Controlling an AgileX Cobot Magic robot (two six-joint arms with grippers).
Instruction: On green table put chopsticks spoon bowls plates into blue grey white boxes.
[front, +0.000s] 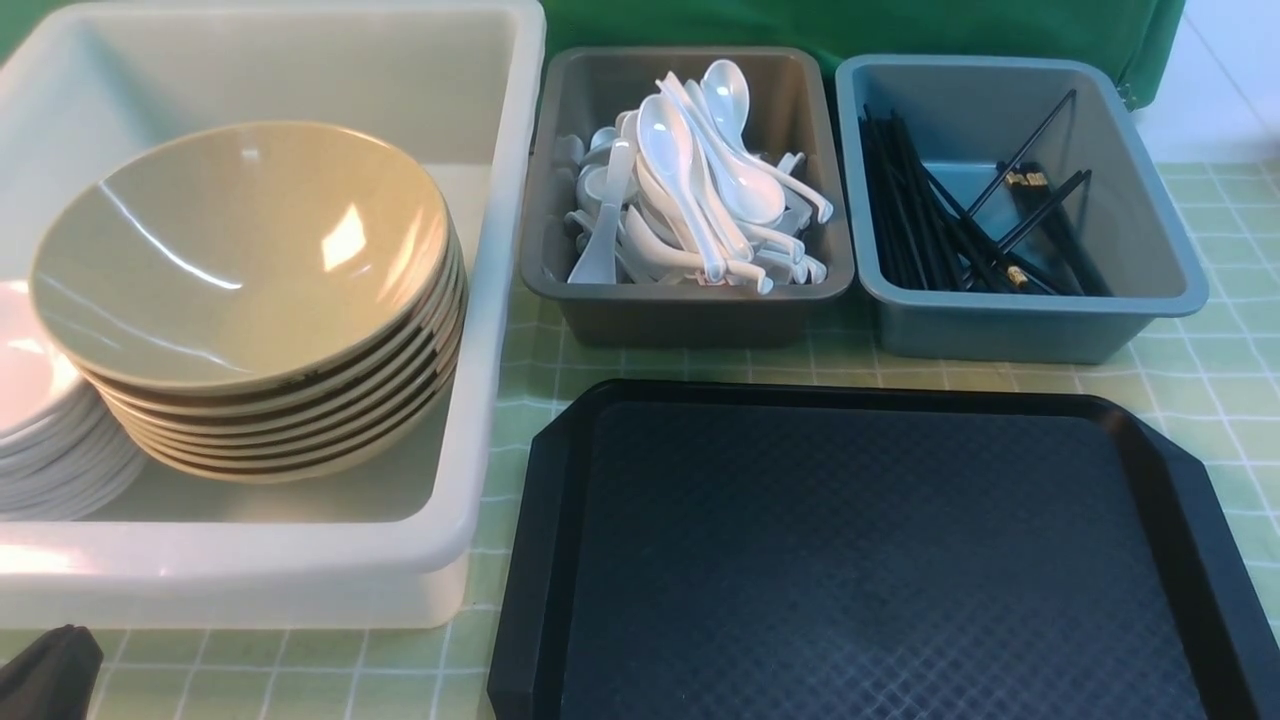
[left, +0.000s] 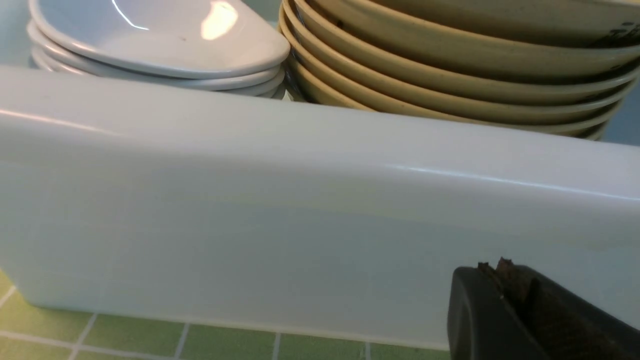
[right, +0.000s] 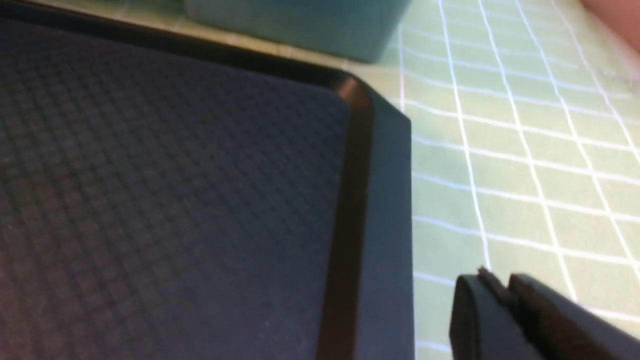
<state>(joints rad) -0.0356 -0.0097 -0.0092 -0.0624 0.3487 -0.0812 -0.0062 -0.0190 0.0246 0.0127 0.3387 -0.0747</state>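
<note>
Front view: the black textured plastic tray (front: 880, 560) on the pale green gridded counter (front: 1215, 380) lies bare, so the sorting looks finished or nearly so. The large white plastic box (front: 250, 575) holds one stack of about seven wide tan glossy bowls (front: 240, 260) and a stack of small white square plates (front: 40, 440), uncountable at the edge. The dark grey box (front: 690, 310) holds a heap of white soup spoons (front: 690, 170), too tangled to count. The blue-grey box (front: 1030, 320) holds many black chopsticks (front: 950, 230).

Left wrist view: the left pincer (left: 505, 275) is closed and empty beside the white box wall.

Right wrist view: the right pincer (right: 500, 290) is barely parted, holding nothing, beside the tray corner.
</note>
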